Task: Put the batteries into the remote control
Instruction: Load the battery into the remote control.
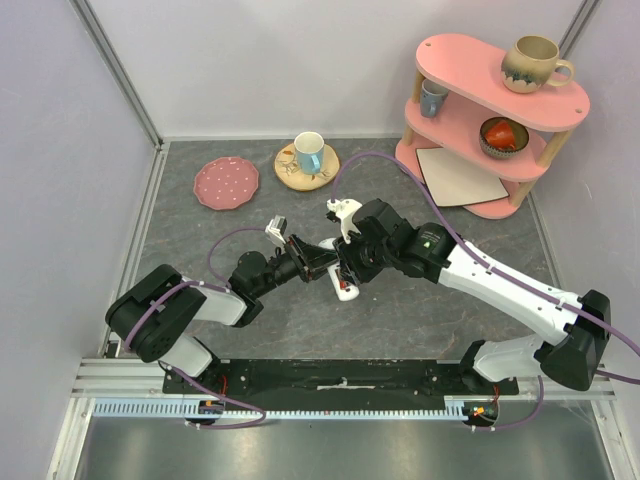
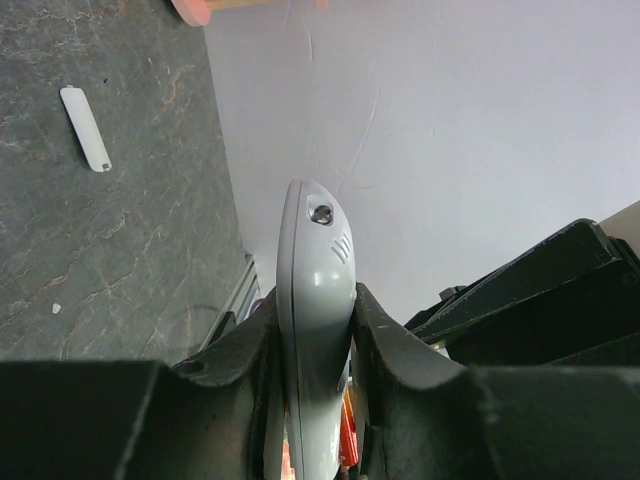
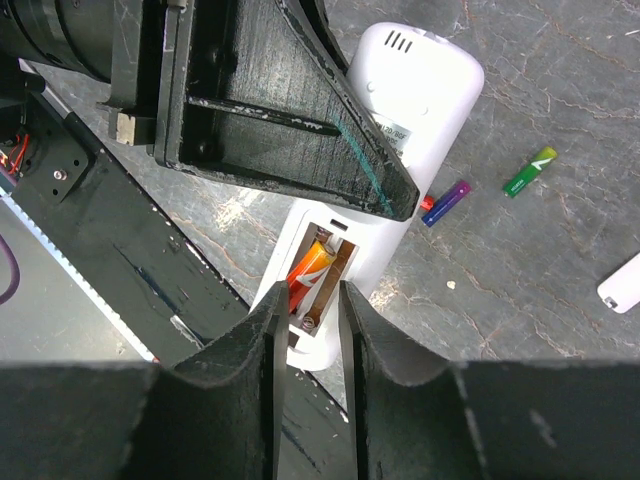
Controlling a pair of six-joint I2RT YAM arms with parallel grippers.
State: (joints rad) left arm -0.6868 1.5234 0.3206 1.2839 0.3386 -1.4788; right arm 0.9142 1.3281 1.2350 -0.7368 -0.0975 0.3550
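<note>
My left gripper point(image 2: 315, 300) is shut on the white remote control point(image 2: 315, 290), held edge-on between its fingers. In the right wrist view the remote control point(image 3: 415, 80) shows its back, its battery recess uncovered. An orange battery point(image 3: 310, 268) lies slanted in that recess beside a bare slot. Just above the recess hangs my right gripper point(image 3: 308, 290), its jaws a narrow gap apart with nothing between them; its left fingertip hides the orange battery's lower end. A blue-purple battery point(image 3: 447, 201) and a green battery point(image 3: 530, 171) lie loose on the table beside the remote. Both grippers point(image 1: 335, 266) meet mid-table.
A white battery cover point(image 2: 85, 128) lies on the dark table past the remote. At the back stand a pink plate point(image 1: 226, 183), a cup on a coaster point(image 1: 308, 152) and a pink shelf point(image 1: 495, 110) with mugs and a bowl.
</note>
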